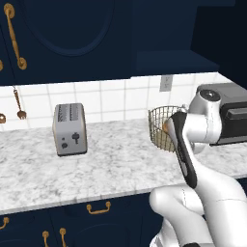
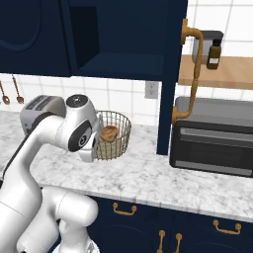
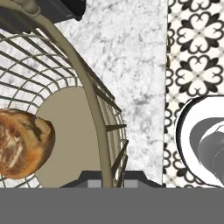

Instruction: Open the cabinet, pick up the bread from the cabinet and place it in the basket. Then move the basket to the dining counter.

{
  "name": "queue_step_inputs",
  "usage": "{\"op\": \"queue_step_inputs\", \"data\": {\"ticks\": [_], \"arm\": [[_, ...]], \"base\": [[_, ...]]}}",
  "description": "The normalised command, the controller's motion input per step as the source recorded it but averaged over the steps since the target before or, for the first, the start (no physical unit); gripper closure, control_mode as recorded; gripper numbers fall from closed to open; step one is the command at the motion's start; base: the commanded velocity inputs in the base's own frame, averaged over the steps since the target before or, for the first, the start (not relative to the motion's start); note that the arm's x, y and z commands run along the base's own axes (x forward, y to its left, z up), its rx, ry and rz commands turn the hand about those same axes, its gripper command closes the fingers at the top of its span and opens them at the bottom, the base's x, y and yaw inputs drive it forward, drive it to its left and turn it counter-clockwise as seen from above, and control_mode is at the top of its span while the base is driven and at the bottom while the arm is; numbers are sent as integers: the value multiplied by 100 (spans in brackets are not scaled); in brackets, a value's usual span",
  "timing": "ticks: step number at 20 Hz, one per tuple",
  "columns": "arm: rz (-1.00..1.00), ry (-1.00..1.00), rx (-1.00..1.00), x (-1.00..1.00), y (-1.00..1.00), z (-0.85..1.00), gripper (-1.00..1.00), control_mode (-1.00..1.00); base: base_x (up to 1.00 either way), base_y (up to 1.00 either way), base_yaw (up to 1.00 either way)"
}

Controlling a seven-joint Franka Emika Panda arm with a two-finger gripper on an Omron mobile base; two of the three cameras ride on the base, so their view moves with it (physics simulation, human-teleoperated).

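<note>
Bread (image 3: 22, 144) lies on the floor of the basket (image 3: 94, 100), which stands on the marble counter (image 1: 111, 164) beside the open cabinet door (image 2: 170, 74). Gripper (image 3: 107, 180) pinched narrow on basket rim. Risks: one-sided hold tips basket; roll spills; basket clips door.

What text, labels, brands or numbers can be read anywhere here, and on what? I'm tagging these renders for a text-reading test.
No readable text in any view.
Brown bottle on the wooden shelf: pale label, too small and blurred to read.
Toaster: dark knobs on its front, no lettering visible.
Black oven: no brand or numbers visible.
Wall outlet: plain.
</note>
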Motion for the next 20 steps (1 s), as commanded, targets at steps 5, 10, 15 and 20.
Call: {"op": "queue_step_inputs", "data": {"ticks": [5,10,15,20], "arm": [[0,0,0,0,0,0,100,100],[0,0,0,0,0,0,100,100],[0,0,0,0,0,0,100,100],[0,0,0,0,0,0,100,100]], "base": [[-89,-2,0],[-100,-16,-21],[-69,-13,-64],[-4,-4,-95]]}}
